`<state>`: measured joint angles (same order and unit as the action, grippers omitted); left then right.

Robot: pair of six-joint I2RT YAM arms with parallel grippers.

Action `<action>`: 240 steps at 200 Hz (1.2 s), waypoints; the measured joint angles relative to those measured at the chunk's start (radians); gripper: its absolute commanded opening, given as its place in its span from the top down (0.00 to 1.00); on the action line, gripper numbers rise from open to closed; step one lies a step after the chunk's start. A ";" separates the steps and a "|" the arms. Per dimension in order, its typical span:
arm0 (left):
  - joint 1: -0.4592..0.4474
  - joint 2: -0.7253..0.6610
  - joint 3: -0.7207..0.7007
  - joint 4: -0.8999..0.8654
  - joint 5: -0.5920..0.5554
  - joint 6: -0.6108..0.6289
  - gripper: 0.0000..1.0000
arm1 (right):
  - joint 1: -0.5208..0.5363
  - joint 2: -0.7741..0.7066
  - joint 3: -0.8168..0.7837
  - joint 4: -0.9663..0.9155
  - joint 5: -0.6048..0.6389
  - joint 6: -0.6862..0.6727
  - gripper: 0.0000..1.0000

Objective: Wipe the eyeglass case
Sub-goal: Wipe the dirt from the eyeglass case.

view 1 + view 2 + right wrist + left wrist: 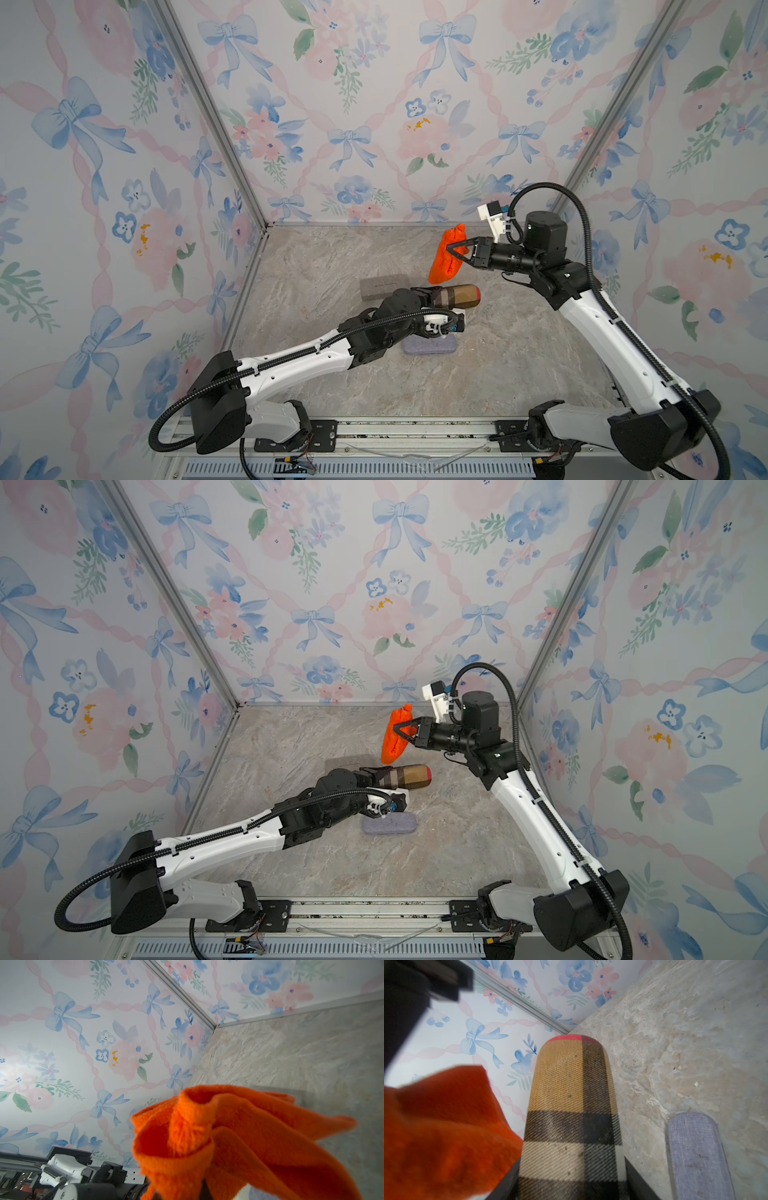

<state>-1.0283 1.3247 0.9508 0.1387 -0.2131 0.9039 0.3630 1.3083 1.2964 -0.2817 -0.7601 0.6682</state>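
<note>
Facing each other, right wrist higher: left gripper (432,296) grasping plaid eyeglass case (459,296), right gripper (449,248) clenched on orange cloth (444,267).

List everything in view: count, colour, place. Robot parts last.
plaid case: one; tan, black and red; mid-table, lying level in the left gripper
cloth: one; orange; hanging from the right gripper, lower end close to the plaid case
purple case: one; pale purple; flat on the table, nearer the robot than the plaid case
block: one; grey; on the table behind the left arm
table: one; marbled beige-grey; floor of the booth
walls: three; floral with blue bows; around the table
left gripper: one; black; shut on the plaid case
right gripper: one; black; shut on the cloth
</note>
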 measured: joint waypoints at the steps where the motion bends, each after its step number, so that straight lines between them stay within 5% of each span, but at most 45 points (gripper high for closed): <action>1: 0.000 0.000 0.000 0.003 -0.002 0.002 0.71 | 0.001 0.003 -0.006 0.001 -0.001 0.002 1.00; 66: -0.001 -0.034 -0.072 0.086 -0.081 0.089 0.72 | -0.146 -0.073 -0.125 -0.181 -0.037 -0.074 1.00; 128: 0.002 -0.032 -0.084 0.084 -0.103 0.083 0.72 | 0.048 0.027 -0.064 -0.122 0.002 -0.093 1.00; 185: 0.017 -0.035 -0.089 0.100 -0.084 0.080 0.72 | -0.148 -0.056 -0.076 -0.266 -0.003 -0.190 1.00; 240: 0.020 -0.035 -0.090 0.086 -0.095 0.075 0.72 | 0.074 0.032 -0.034 -0.159 0.040 -0.157 1.00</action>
<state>-1.0084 1.2892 0.8612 0.2249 -0.3084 0.9787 0.4366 1.3399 1.2621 -0.4412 -0.7204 0.5114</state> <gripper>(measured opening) 0.608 0.092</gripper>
